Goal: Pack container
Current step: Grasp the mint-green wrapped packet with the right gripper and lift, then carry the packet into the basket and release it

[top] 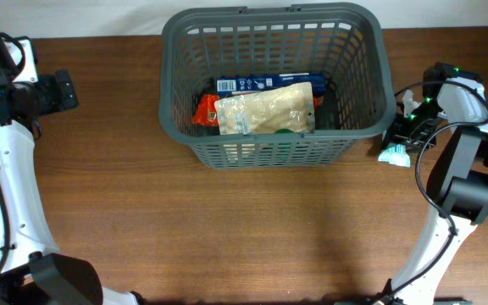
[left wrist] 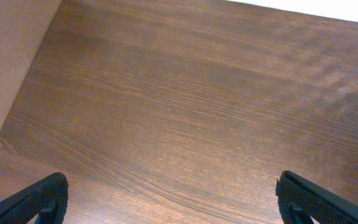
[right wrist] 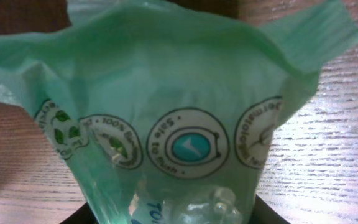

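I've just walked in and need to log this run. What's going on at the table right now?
The two-arm robot is packing a grey basket. A beige pouch, a blue box and a red packet already lie inside. The right gripper is at a green plastic pack lying on the table just right of the basket; it has closed its jaws on it. The left gripper hangs open over the table at the far left.

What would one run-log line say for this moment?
left tool open over table | right tool at green packet, grip closed | basket partly packed
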`<state>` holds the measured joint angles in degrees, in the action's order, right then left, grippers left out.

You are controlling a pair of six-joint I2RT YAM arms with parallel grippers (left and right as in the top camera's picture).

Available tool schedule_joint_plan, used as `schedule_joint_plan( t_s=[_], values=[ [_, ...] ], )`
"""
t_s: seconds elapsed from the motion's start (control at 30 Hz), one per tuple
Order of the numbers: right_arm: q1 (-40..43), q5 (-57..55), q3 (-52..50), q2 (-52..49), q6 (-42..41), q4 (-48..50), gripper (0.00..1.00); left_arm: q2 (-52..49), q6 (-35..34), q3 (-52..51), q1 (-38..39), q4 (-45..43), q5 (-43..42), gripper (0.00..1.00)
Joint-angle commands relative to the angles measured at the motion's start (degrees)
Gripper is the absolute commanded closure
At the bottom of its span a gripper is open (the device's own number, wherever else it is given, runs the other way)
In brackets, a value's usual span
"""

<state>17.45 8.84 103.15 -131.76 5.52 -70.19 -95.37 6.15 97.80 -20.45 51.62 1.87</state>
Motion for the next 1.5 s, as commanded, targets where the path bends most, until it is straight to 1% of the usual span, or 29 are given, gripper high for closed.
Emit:
schedule_joint_plan(
  t_s=[0.0, 0.2, 0.4, 0.6, 0.67, 0.73, 0.8, 0.93, 0.97, 1.03, 1.07, 1.17, 1.23, 1.33, 1.4, 1.43, 1.47],
  values=[
    [1.4, 0.4, 0.6, -0.7, -1.7, -1.1, 0.55, -0.2, -0.7, -0.4, -0.3, 0.1, -0.7, 0.01],
    [5.7, 10.8, 6.0, 3.4, -3.0, -2.5, 0.56, -0.2, -0.7, -0.4, -0.3, 0.1, -0.7, 0.01],
    [8.6, 15.9, 18.6, 10.2, -3.3, -7.5, 0.57, -0.2, -0.7, -0.4, -0.3, 0.1, -0.7, 0.01],
    [7.0, 22.2, 32.4, 17.1, -3.3, -13.2, 0.59, -0.2, -0.7, -0.4, -0.3, 0.1, -0.7, 0.01],
    [4.9, 22.2, 36.7, 20.0, -3.2, -14.4, 0.59, -0.2, -0.8, -0.4, -0.3, 0.1, -0.7, 0.01],
    [2.4, 22.3, 39.6, 22.9, -2.9, -14.8, 0.53, -0.2, -0.7, -0.4, -0.3, 0.1, -0.7, 0.01],
    [-1.4, 22.2, 41.6, 25.9, -1.1, -14.9, 0.52, -0.2, -0.8, -0.4, -0.3, 0.1, -0.7, 0.01],
    [-11.0, 21.9, 42.4, 29.7, 6.0, -15.1, 0.49, -0.2, -0.8, -0.4, -0.3, 0.1, -0.7, 0.01],
    [-14.0, 21.7, 42.4, 29.9, 8.8, -15.5, 0.45, -0.2, -0.7, -0.4, -0.3, 0.1, -0.7, 0.01],
    [-19.5, 18.0, 42.2, 29.7, 13.5, -16.7, 0.44, -0.2, -0.8, -0.4, -0.3, 0.1, -0.7, 0.01],
    [-21.9, 15.4, 42.0, 29.3, 14.2, -17.1, 0.44, -0.2, -0.7, -0.4, -0.3, 0.1, -0.7, 0.01],
    [-27.4, 11.0, 41.1, 27.5, 14.2, -17.2, 0.45, -0.2, -0.7, -0.4, -0.3, 0.1, -0.7, 0.01],
    [-29.8, 10.7, 41.1, 25.9, 14.2, -17.7, 0.51, -0.2, -0.8, -0.4, -0.3, 0.1, -0.7, 0.01],
    [-31.5, 7.7, 41.1, 24.3, 14.2, -18.0, 0.52, -0.2, -0.7, -0.4, -0.3, 0.1, -0.7, 0.01],
    [-31.7, 3.1, 41.1, 23.8, 14.0, -18.9, 0.52, -0.2, -0.7, -0.4, -0.3, 0.1, -0.7, 0.01],
    [-31.6, 0.2, 41.1, 23.8, 13.2, -19.1, 0.50, -0.2, -0.8, -0.4, -0.3, 0.1, -0.7, 0.01],
    [-31.1, -2.8, 41.1, 23.8, 11.3, -19.1, 0.39, -0.2, -0.7, -0.4, -0.3, 0.1, -0.7, 0.01]
  ],
)
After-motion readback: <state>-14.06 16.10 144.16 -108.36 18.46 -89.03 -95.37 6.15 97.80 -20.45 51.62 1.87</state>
